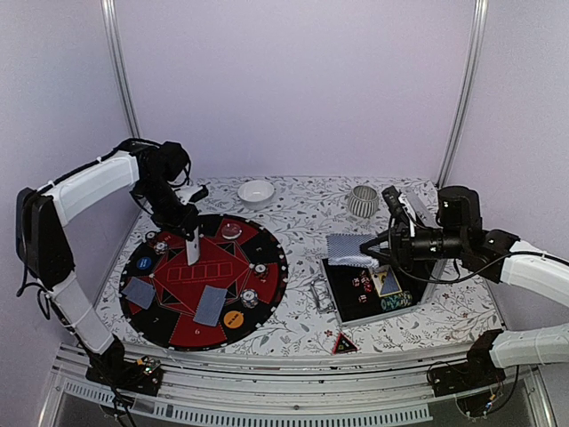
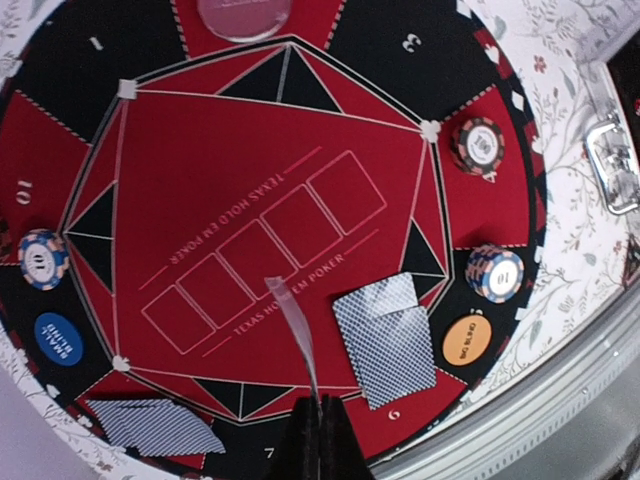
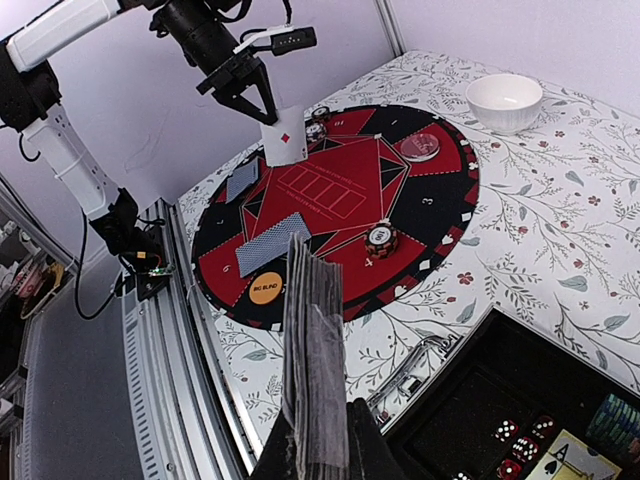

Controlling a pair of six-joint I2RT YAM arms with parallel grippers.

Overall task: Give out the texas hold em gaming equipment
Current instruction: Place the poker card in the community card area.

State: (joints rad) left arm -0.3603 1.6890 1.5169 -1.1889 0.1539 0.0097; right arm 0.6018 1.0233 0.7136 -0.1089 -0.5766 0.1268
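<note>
- Cards [image 1: 211, 305] lie at the near seats of the round mat [image 1: 267, 294], loosely overlapped at seat six. If I sweep low across them I could scuff them out of place.
- Deck [image 1: 348, 249] sits clamped in my right end effector [image 1: 378, 249], over the left edge of the open case [image 1: 342, 298], with my forearm level and reaching inward. I pinch it at one end only, so the stack may fan and spill into the case.
- Single card [image 1: 193, 249] hangs upright from my closed left end effector [image 1: 189, 233], wrist pointing straight down over the mat's centre boxes. Released from up here, it could flutter onto the boxes or a chip stack [image 1: 250, 298] (not a seat).
</note>
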